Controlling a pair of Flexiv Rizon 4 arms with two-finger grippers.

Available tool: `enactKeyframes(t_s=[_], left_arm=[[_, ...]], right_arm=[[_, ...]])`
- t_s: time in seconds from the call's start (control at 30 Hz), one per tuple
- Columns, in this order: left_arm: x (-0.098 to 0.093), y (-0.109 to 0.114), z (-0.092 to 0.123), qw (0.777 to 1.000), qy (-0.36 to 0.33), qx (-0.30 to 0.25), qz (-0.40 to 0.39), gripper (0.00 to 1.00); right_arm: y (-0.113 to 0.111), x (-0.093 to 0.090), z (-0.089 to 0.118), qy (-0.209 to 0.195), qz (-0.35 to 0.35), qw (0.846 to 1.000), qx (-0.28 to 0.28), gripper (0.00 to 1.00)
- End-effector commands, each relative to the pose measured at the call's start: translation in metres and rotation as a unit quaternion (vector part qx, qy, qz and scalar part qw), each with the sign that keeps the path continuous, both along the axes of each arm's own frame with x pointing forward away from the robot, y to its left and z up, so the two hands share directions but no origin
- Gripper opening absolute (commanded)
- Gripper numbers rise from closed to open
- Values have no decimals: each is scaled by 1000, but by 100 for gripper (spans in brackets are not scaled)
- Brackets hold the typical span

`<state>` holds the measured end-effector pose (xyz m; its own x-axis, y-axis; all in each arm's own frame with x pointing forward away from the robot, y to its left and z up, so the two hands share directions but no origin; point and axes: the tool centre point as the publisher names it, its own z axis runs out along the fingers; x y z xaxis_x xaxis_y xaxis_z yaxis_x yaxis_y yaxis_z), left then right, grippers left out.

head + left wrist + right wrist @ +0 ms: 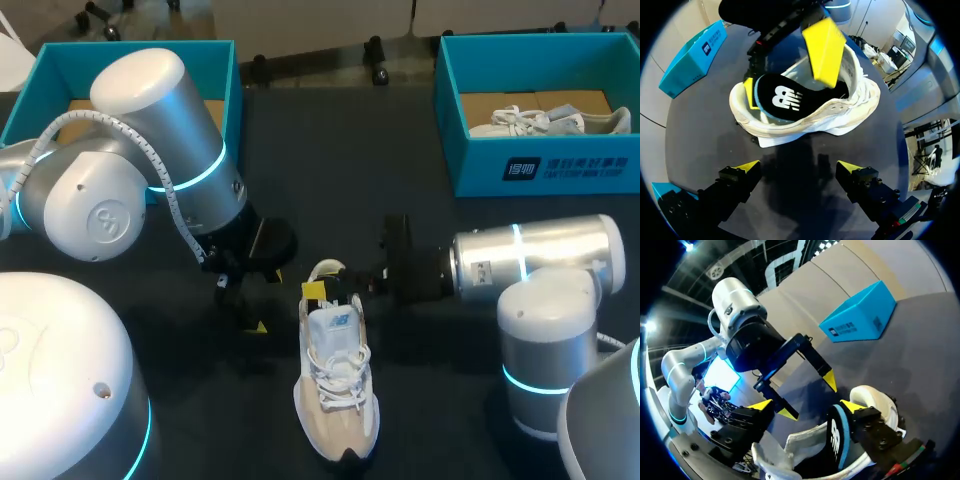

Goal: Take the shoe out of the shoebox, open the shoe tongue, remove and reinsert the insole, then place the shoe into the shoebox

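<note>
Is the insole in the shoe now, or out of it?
Partly out. The black insole stands tilted on its edge and rises above the opening of the shoe, not lying flat inside.

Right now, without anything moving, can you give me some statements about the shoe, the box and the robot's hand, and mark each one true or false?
1. The shoe lies on the table. True.
2. The left gripper is clamped on the shoe. False: it is open with nothing between its fingers, and the shoe lies ahead of it.
3. A black insole shows in the shoe's opening. True.
4. The right shoebox is empty. False: a second white shoe lies inside it.
</note>
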<state>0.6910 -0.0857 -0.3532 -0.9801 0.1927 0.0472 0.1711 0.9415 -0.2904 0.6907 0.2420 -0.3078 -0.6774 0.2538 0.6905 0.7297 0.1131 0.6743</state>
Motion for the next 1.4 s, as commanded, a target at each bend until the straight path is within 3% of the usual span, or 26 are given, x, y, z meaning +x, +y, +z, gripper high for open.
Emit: enactKeyframes(t_s=[0.03,0.4,0.77,1.17,1.4], left_arm=[[-1,0,1,1000,-1,2,0,100],[-1,0,1,1000,-1,2,0,100],[-1,0,1,1000,-1,2,0,100],[-1,0,1,1000,-1,2,0,100],[-1,0,1,1000,-1,2,0,100]], right_arm=[[-6,3,11,6,7,1000,-21,100],[-16,-4,20,14,1,999,-37,95],[-59,-22,44,32,-40,995,-83,93],[-90,-1,61,154,-29,976,-149,100],[-104,15,65,228,-23,954,-191,100]])
